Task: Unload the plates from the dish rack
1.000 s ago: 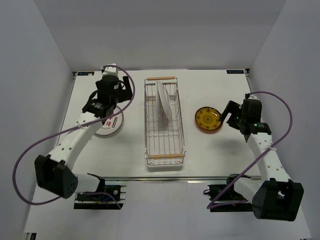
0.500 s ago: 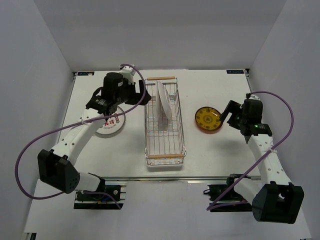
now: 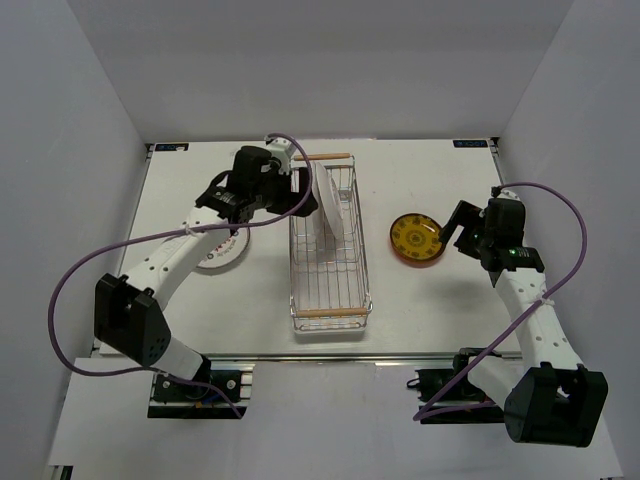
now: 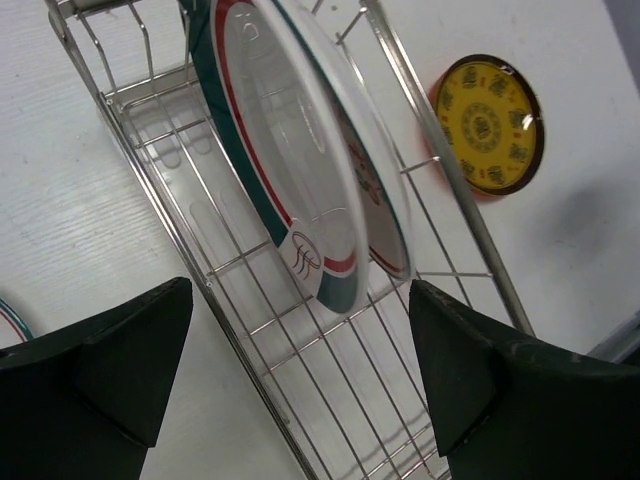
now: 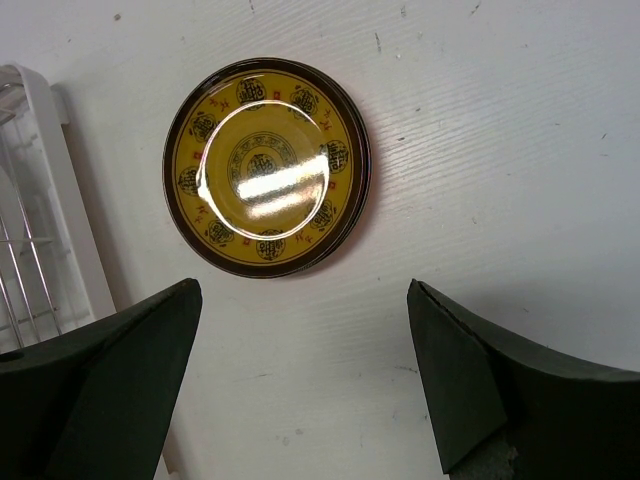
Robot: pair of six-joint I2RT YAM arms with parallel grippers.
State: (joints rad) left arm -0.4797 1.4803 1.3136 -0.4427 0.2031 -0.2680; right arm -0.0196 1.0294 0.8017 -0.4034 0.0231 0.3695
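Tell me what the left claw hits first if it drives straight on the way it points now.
Most likely the green-rimmed white plate standing on edge in the dish rack; it lies centred ahead of the open left claw. How far off is unclear.

1. The white table (image 3: 420,300) is carrying three things directly on its surface, which is showing a faint streaked grain in the wrist views.
2. The dish rack (image 3: 330,313) is standing near the middle of the table. Its long sides are running from the near edge toward the far edge, and a wooden bar handle is capping each short end.
3. A yellow plate (image 3: 416,239) with a dark rim is lying flat and face up to the right of the rack, apart from it, and is catching a bright glare.
4. A white plate (image 3: 216,258) with red markings is lying flat to the left of the rack, apart from it, only partly showing.
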